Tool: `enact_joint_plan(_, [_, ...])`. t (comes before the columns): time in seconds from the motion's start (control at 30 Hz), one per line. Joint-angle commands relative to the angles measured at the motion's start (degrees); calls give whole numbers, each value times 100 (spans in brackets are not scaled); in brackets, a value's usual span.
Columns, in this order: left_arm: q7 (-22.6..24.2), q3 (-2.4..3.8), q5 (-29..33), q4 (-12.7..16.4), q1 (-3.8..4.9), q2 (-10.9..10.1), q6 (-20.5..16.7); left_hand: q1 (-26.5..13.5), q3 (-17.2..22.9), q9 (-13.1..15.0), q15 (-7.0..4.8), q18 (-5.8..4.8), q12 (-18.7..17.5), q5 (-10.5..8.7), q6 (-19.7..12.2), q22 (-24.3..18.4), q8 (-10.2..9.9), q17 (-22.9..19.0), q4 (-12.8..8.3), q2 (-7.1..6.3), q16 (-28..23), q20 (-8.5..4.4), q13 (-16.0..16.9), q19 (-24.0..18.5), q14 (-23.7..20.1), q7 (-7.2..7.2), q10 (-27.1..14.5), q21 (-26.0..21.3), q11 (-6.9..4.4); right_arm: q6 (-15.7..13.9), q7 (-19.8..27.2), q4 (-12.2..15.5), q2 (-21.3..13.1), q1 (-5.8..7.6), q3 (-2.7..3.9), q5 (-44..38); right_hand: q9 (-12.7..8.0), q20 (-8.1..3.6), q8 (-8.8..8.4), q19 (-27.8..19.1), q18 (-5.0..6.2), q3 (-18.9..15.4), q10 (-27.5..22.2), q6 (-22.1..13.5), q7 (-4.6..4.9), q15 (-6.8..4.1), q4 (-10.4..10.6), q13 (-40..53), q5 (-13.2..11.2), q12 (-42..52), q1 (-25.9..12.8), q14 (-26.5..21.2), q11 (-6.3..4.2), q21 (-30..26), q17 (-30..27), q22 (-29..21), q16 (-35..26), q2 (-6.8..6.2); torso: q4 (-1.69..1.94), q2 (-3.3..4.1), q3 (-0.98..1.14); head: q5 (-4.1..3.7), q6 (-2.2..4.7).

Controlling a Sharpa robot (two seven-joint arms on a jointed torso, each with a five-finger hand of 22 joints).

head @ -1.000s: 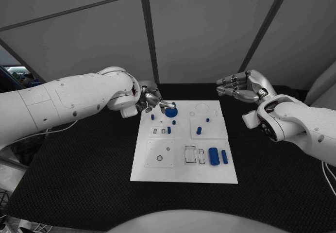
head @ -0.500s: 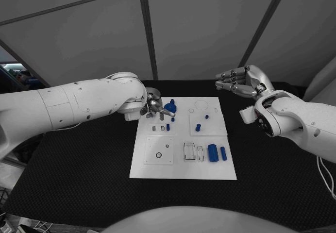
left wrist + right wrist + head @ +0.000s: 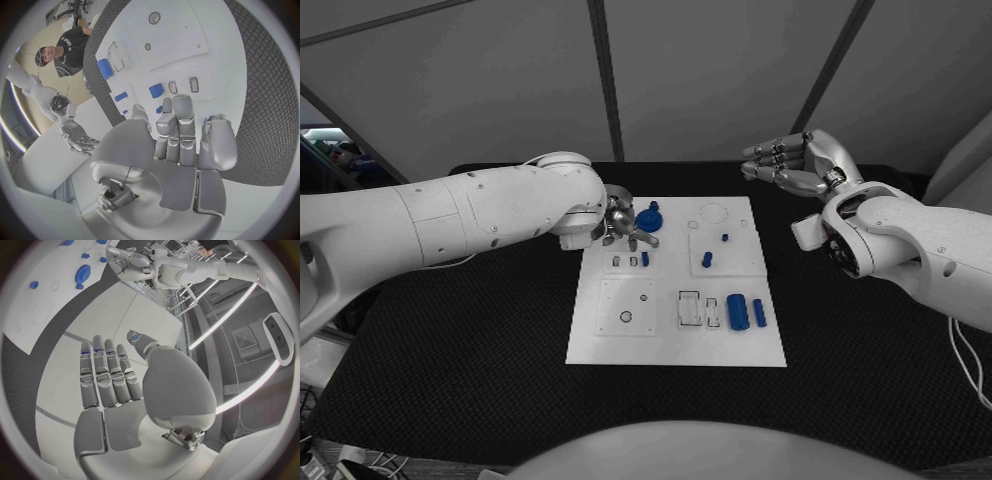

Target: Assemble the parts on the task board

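Observation:
The white task board [image 3: 733,345] lies mid-table. At its far left lies a blue round part [image 3: 651,216] with a small blue part beside it. My left hand [image 3: 620,226] hovers just beside it, fingers pointing down at the board; I cannot tell whether they touch it. In the left wrist view the left hand [image 3: 178,145] has bent fingers with nothing in them, over the board [image 3: 181,30] and small blue parts [image 3: 156,90]. My right hand [image 3: 790,165] is raised beyond the board's far right corner and holds nothing. Its fingers [image 3: 106,375] are straight, and the round part [image 3: 82,274] lies far off.
A thick blue cylinder [image 3: 737,311] and a thinner one [image 3: 759,313] lie near the board's right edge. Small blue pegs [image 3: 707,260] sit mid-board, beside outlined slots [image 3: 688,308]. Black matting [image 3: 459,350] surrounds the board.
The head view has shifted. My left hand has come a little lower over the board, fingers turning downward beside the round part. The right hand has barely moved.

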Motion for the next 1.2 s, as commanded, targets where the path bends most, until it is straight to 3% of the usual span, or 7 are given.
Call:
enact_joint_plan(0.03, [18,0,-85,-37,-13,43,119,41,42,6,-24,52,-32,-7,-27,-8,35,10,7,4,-28,-5,-5,-46,-16,1,-38,-36,-6,-53,-20,7,14,11,6,27,-8,27,-33,-9,34,-41,-57,-63,9,-7,-3,-8,45,30,-58,-57,-7,-33,-11,5,-12,-3,7,3,1,-3,-9])
enact_joint_plan(1.2, [63,1,-91,-306,-138,259,358,236,430,402,-20,52,-93,-6,-231,32,244,43,-62,29,-55,9,-94,-64,-8,2,-82,-18,-4,-19,-115,57,32,11,6,25,-7,53,-30,-37,33,-89,-135,-132,35,24,7,-9,83,55,-79,-143,21,-129,-61,6,-7,8,11,3,0,-31,-107])
